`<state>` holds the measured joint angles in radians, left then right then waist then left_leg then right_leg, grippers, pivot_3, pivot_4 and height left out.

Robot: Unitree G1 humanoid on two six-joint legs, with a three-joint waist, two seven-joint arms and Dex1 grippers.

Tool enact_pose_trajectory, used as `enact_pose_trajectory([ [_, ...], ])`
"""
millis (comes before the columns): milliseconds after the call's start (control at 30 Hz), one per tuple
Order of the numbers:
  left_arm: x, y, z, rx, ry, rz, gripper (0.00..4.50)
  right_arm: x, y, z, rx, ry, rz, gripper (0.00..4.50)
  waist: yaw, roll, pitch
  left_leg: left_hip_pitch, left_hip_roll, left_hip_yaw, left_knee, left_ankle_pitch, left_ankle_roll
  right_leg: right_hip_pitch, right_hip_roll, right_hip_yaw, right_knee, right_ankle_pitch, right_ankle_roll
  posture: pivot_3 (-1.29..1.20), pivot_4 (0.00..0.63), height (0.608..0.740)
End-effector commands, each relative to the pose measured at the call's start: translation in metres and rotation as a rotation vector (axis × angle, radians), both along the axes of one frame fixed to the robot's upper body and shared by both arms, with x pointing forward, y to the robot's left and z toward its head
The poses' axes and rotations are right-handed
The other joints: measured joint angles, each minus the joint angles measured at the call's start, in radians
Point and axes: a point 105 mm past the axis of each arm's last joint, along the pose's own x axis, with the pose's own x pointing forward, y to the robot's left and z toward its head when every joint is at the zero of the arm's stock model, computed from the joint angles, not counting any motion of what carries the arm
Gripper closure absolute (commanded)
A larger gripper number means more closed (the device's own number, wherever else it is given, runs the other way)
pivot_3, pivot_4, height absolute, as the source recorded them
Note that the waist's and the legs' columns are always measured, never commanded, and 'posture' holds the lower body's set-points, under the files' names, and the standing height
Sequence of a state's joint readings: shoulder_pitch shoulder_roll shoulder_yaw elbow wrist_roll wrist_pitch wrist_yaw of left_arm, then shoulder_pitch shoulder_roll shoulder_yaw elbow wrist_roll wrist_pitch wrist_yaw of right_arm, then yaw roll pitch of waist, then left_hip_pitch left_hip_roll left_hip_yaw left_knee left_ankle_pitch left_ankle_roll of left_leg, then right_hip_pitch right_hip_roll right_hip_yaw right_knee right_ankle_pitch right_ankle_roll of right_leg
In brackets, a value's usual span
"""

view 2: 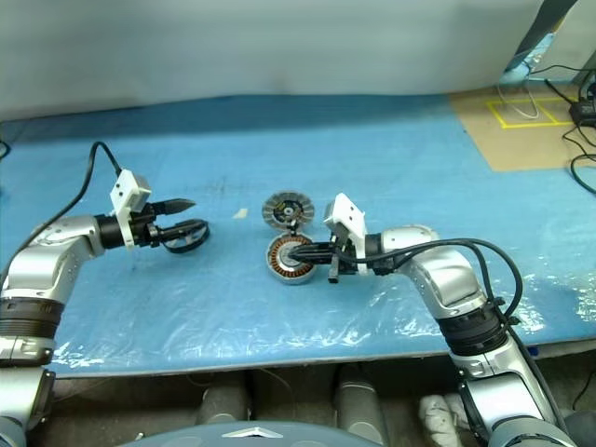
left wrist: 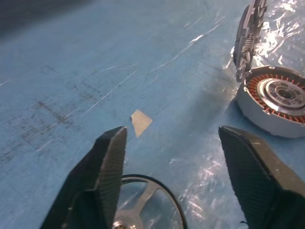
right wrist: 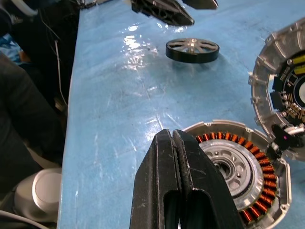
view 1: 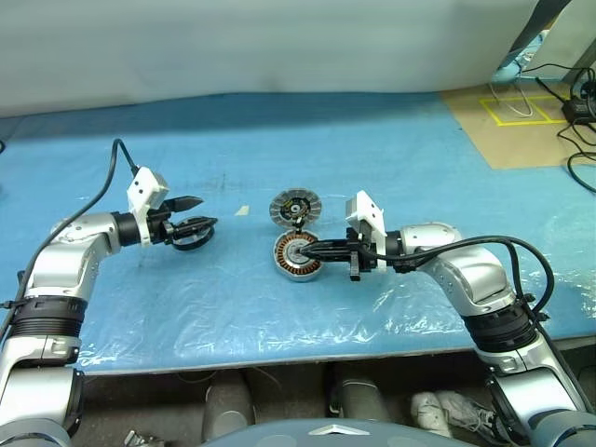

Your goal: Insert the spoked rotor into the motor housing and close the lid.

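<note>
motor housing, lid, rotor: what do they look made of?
Motor housing: looks like cast or machined metal, matte silver-grey shell; copper-coloured windings inside, shiny hub.
Lid: probably metal too, silver ribs, with a black-and-yellow board-like centre.
Spoked rotor: dark rim, bright metallic spokes; exact material unclear.

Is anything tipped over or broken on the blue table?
Nothing looks broken. The lid stands tilted on edge against the motor housing instead of lying flat, and the spoked rotor lies apart, by the left gripper.
</note>
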<state>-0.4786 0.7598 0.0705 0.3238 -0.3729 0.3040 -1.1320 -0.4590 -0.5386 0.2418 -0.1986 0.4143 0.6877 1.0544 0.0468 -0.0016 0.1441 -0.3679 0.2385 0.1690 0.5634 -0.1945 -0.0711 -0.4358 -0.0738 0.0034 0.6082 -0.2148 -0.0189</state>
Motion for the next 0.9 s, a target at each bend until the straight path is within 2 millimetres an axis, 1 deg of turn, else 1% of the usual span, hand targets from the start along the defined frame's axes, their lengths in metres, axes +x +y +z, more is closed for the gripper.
enact_pose_trajectory([
  [33,0.0,0.014,0.013,0.11,-0.006,-0.038,1.58,0.0,0.0,0.005,-0.004,-0.04,0.011,4.5,0.001,0.0,0.0,0.0,0.0,0.0,0.0,0.0,0.0,0.0,0.0,0.0,0.0,0.0,0.0,0.0,0.15,0.74],
  [167,-0.003,0.02,0.012,0.206,0.044,-0.114,1.58,0.002,-0.001,0.002,-0.018,-0.051,-0.001,4.5,0.006,0.0,0.0,0.0,0.0,0.0,0.0,0.0,0.0,0.0,0.0,0.0,0.0,0.0,0.0,0.0,0.15,0.74],
  [233,-0.005,0.02,0.008,0.26,0.072,-0.165,1.58,0.002,-0.001,0.001,-0.018,-0.053,-0.003,4.5,0.009,0.0,0.0,0.0,0.0,0.0,0.0,0.0,0.0,0.0,0.0,0.0,0.0,0.0,0.0,0.0,0.15,0.74],
  [333,-0.006,0.018,0.002,0.297,0.105,-0.217,1.58,0.003,-0.001,0.0,-0.022,-0.058,-0.013,4.5,0.011,0.0,0.0,0.0,0.0,0.0,0.001,0.0,0.0,0.0,0.0,0.0,0.001,0.0,0.0,0.0,0.15,0.74],
  [467,-0.001,0.021,-0.009,0.347,0.126,-0.223,1.58,0.004,-0.003,-0.002,-0.029,-0.061,-0.023,4.5,0.019,0.0,0.0,0.0,0.0,0.0,0.001,0.0,0.0,0.0,0.0,0.0,0.002,0.0,0.0,0.0,0.15,0.74],
  [533,0.008,0.023,-0.015,0.376,0.121,-0.192,1.58,0.003,-0.003,-0.004,-0.033,-0.062,-0.029,4.5,0.024,0.0,0.0,0.0,0.0,0.0,0.002,0.0,0.0,0.0,0.0,0.0,0.003,0.0,0.0,0.0,0.15,0.74],
  [600,0.01,0.021,-0.015,0.386,0.117,-0.208,1.58,0.004,-0.004,-0.005,-0.038,-0.064,-0.036,4.5,0.026,0.0,0.0,0.0,0.0,0.0,0.003,0.0,0.0,0.0,-0.001,0.0,0.003,0.0,0.0,0.0,0.15,0.74],
  [700,0.011,0.017,-0.009,0.355,0.113,-0.229,1.58,0.003,-0.006,-0.006,-0.042,-0.064,-0.044,4.5,0.031,-0.002,0.001,0.0,0.0,-0.001,0.004,0.0,0.0,0.001,-0.001,0.0,0.004,0.0,0.0,0.0,0.15,0.74],
  [833,0.012,0.017,-0.018,0.368,0.126,-0.227,1.58,0.003,-0.007,-0.008,-0.049,-0.064,-0.051,4.5,0.03,-0.002,0.001,0.0,0.0,-0.001,0.004,0.0,0.0,0.0,-0.001,0.0,0.006,0.0,0.0,0.0,0.15,0.74],
  [900,0.012,0.015,-0.019,0.354,0.129,-0.234,1.58,0.002,-0.006,-0.009,-0.049,-0.065,-0.052,4.5,0.03,-0.002,0.001,0.0,0.0,-0.001,0.004,0.0,0.0,0.0,-0.001,0.0,0.007,0.0,0.0,0.0,0.15,0.74],
])
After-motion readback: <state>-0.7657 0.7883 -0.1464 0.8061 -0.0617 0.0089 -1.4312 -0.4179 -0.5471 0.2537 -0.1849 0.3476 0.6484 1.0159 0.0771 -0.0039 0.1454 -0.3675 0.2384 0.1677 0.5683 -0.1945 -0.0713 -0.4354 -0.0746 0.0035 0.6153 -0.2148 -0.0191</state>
